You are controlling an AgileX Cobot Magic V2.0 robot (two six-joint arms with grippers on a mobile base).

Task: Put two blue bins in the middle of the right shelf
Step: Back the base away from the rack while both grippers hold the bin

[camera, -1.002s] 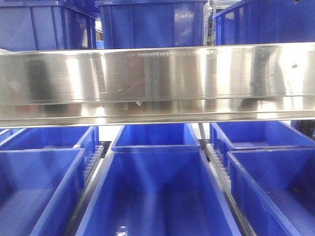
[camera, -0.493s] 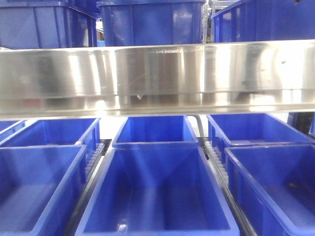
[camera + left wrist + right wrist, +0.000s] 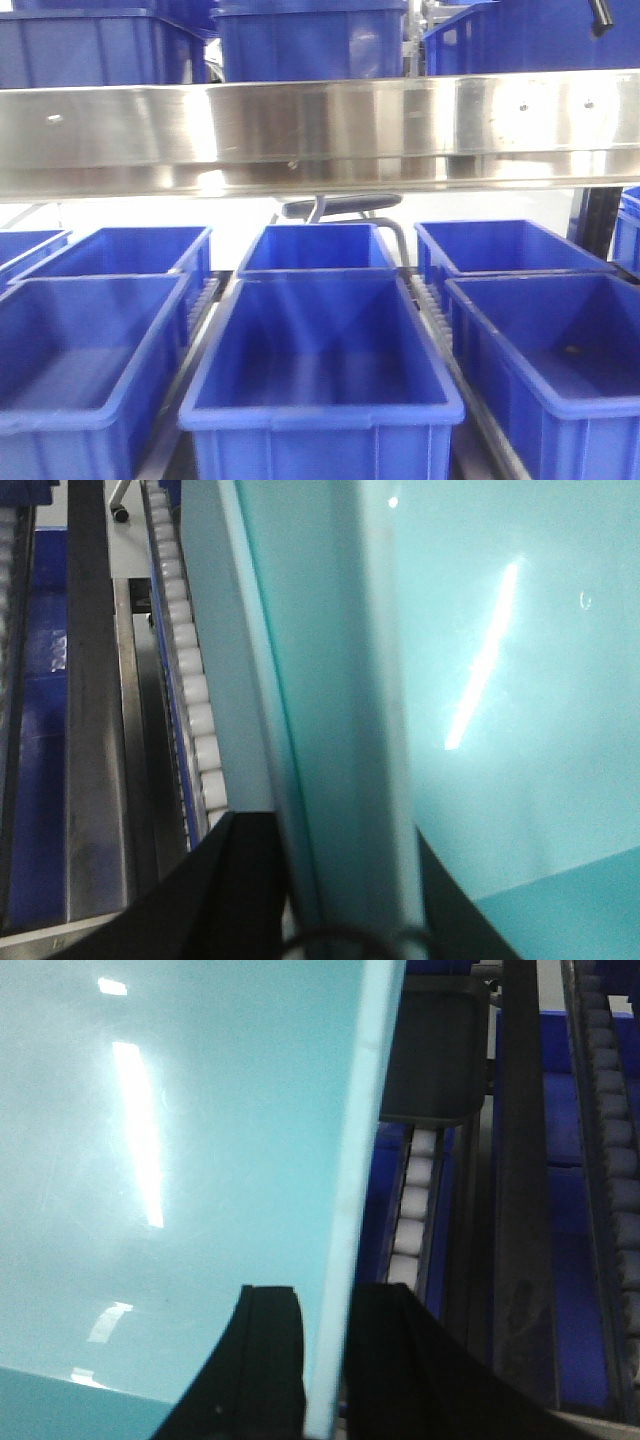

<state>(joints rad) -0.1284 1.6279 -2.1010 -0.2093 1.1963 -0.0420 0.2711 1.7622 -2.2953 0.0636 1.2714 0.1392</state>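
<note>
Left jaws straddle blue bin [image 3: 520, 730] wall, seemingly clamped; right jaws likewise on opposite wall.

A: What shows of the left gripper [image 3: 330, 832]?
B: Two matte black fingers [image 3: 235, 880] — broad and wedge-shaped, with a thin dark loop, perhaps a cable, at their base.
A: And the right gripper [image 3: 325, 1295]?
B: The same black fingers [image 3: 265, 1360] — squared tips, smooth faces.
</note>
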